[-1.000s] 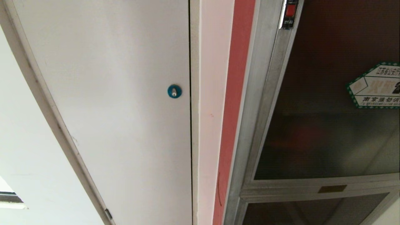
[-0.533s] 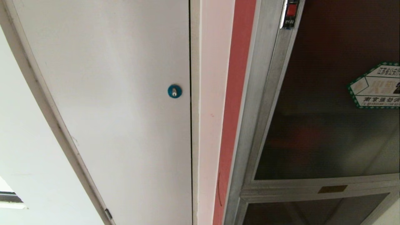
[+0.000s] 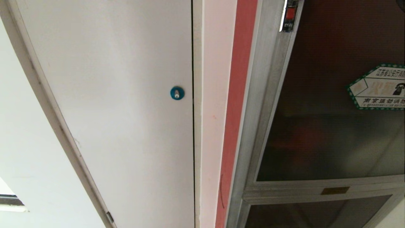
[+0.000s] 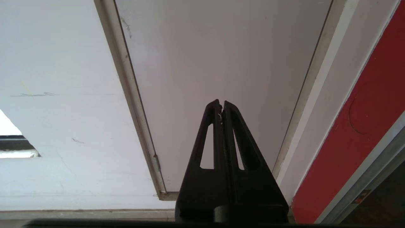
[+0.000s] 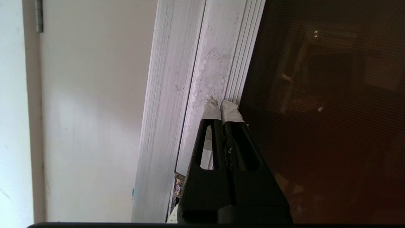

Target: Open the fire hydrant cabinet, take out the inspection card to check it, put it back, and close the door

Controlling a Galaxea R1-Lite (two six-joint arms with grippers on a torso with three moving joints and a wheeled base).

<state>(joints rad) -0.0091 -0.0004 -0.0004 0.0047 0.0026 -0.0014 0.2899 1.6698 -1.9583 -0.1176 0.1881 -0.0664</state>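
You are looking at the fire hydrant cabinet (image 3: 253,104) from close in, its silver aluminium frame running up the right half of the head view beside a red strip of wall. The door (image 3: 332,133), a dark tinted glass pane, appears to sit nearly flush in that frame with the small red latch (image 3: 289,14) at its upper edge and the green-bordered hexagonal sticker (image 3: 378,87) on the glass. To your left stands the plain white panel (image 3: 120,104) with its blue round lock (image 3: 177,93), which is not your target.

Your right gripper (image 5: 221,107) shows only in its wrist view: jaws clenched together, tape-wrapped tips empty, right at the aluminium frame just beside the edge of the dark glass. Whether the tips touch the metal cannot be told. Your left gripper (image 4: 221,103) is parked, jaws likewise pressed together and holding nothing, pointing toward the white panel.

The inspection card is not visible; behind the tinted pane only dim shapes show, so it is presumably inside.

By the look of things, the job is near its end: your right gripper is pushing the door shut.
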